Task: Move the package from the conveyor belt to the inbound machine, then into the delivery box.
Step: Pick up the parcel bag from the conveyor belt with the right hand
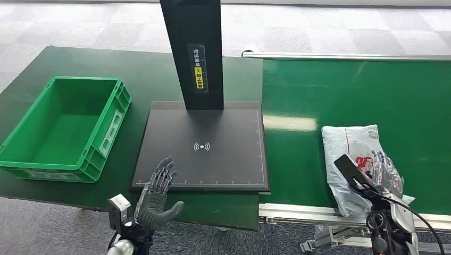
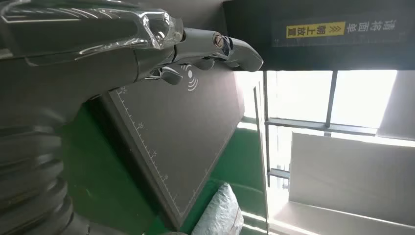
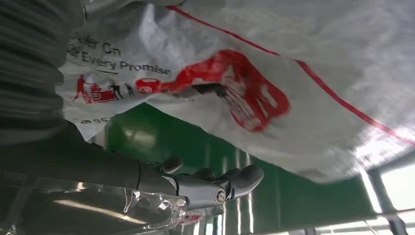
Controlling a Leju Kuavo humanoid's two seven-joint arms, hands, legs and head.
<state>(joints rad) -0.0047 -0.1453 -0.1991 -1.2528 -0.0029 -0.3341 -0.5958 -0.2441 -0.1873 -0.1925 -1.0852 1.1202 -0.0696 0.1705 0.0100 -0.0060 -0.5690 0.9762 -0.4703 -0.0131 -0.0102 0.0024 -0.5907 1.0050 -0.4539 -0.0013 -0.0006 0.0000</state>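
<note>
White soft plastic mailer package [image 1: 352,154], lower right on green conveyor belt [image 1: 351,95] | we judge it light, slippery, crumpling; grip bulk | right hand [image 1: 384,169] on it, hold uncertain | left hand [image 1: 158,186] spread, empty.

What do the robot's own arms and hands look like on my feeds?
The left hand has a grey palm, thick grey thumb and dark, metal-jointed fingers, with a grey ribbed cover behind. The right hand looks alike; a black cable loops beside its wrist.

The green table [image 1: 154,74] carries a green crate [image 1: 64,127] and black scanner plate [image 1: 205,149], ahead of the left hand [image 1: 158,191]; the package [image 1: 356,159] lies on the conveyor belt [image 1: 361,90] under the right hand [image 1: 385,170].
</note>
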